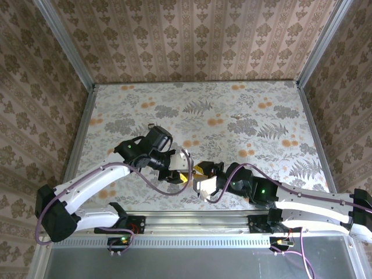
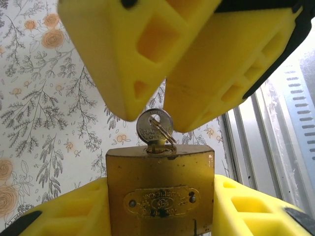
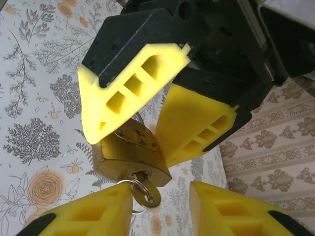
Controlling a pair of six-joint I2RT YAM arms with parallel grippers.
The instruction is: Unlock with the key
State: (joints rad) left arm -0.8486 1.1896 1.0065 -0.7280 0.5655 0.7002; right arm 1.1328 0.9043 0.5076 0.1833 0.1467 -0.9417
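The key [image 2: 154, 127] sits pushed into the keyhole of the brass padlock [image 2: 160, 189], only its round silver head and ring showing. The left gripper [image 3: 132, 142] has its fingers clamped on the padlock's sides, apparently to brace the body against the coming twist. The right gripper [image 3: 162, 196] faces it with fingers apart, one either side of the key head and not yet pinching it, as I judge. All this happens over the near middle of the flowered table [image 1: 244, 110], between the two arms.
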